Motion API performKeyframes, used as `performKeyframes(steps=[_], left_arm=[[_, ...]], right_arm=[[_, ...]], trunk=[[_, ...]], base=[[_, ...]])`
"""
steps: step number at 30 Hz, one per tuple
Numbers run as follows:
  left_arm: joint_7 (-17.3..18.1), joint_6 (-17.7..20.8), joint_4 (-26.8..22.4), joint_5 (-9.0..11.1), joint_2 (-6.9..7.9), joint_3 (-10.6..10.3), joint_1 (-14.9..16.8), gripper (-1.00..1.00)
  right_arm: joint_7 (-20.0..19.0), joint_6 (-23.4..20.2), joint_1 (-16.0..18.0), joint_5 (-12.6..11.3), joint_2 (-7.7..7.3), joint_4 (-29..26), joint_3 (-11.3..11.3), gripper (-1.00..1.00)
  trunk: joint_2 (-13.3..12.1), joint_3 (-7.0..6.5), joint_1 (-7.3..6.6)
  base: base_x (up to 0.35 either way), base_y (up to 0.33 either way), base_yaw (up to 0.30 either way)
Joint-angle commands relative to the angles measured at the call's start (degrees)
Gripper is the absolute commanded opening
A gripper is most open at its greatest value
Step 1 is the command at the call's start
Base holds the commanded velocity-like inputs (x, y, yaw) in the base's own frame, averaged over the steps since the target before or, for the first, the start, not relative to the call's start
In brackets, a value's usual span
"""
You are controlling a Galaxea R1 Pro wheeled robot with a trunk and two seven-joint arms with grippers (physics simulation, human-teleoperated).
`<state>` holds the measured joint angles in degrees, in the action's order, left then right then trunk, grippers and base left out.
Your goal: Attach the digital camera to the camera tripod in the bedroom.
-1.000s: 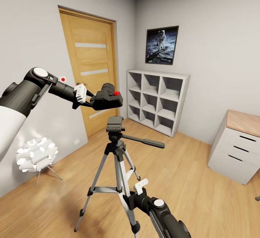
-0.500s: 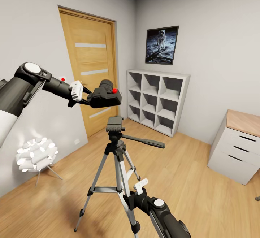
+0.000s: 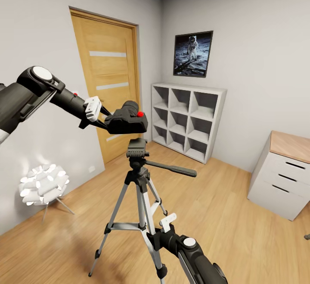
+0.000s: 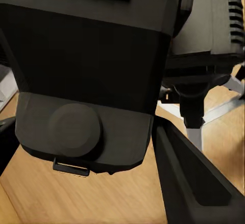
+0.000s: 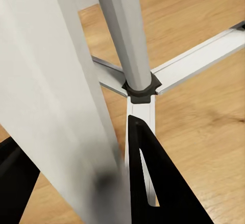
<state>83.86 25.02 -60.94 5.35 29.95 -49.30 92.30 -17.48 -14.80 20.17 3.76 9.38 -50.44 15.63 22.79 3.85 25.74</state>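
Hovering at 12 o'clock just above the camera tripod (image 3: 138, 176) head, the digital camera (image 3: 127, 121) sits clamped in the left gripper (image 3: 100, 116) jaws. Right gripper (image 3: 160, 229) jaws straddle a tripod leg; whether they are clamped on it cannot be told.

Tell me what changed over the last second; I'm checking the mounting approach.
The left gripper lowered the digital camera it holds, after a slight lift, closer above the camera tripod head, not yet seated. The right gripper stayed clamped on a tripod leg; tripod unmoved.

home bedroom | oak door (image 3: 107, 85) | white cube shelves (image 3: 187, 120) | drawer chest (image 3: 282, 176) | plank floor (image 3: 224, 215)
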Motion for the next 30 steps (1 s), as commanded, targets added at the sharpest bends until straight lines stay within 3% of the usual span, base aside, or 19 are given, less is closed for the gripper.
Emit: performKeyframes(steps=[1, 3, 9, 30], left_arm=[[-0.06, 0.57, 0.03, 1.35, 0.11, -1.21, 0.63, -1.0], [-0.18, 1.38, 0.16, 3.49, 0.15, -3.57, 1.69, -1.0], [-0.38, 3.48, 0.36, 5.14, 0.05, -5.91, 2.55, -1.0], [-0.76, 8.07, 0.67, 5.93, -0.41, -6.71, 2.72, -1.0]], right_arm=[[-0.27, -0.27, 0.04, 0.38, 0.02, -0.09, -0.07, -1.0], [-0.27, -0.29, 0.04, 0.38, 0.01, -0.09, -0.07, -1.0], [-0.27, -0.28, 0.04, 0.38, 0.0, -0.09, -0.07, -1.0], [-0.27, -0.32, 0.04, 0.38, -0.03, -0.09, -0.07, -1.0]], trunk=[[0.13, 0.14, 0.04], [0.13, 0.14, 0.04], [0.13, 0.14, 0.04], [0.13, 0.14, 0.04]], base=[[0.0, 0.0, 0.0], [0.0, 0.0, 0.0], [0.0, 0.0, 0.0], [0.0, 0.0, 0.0]])
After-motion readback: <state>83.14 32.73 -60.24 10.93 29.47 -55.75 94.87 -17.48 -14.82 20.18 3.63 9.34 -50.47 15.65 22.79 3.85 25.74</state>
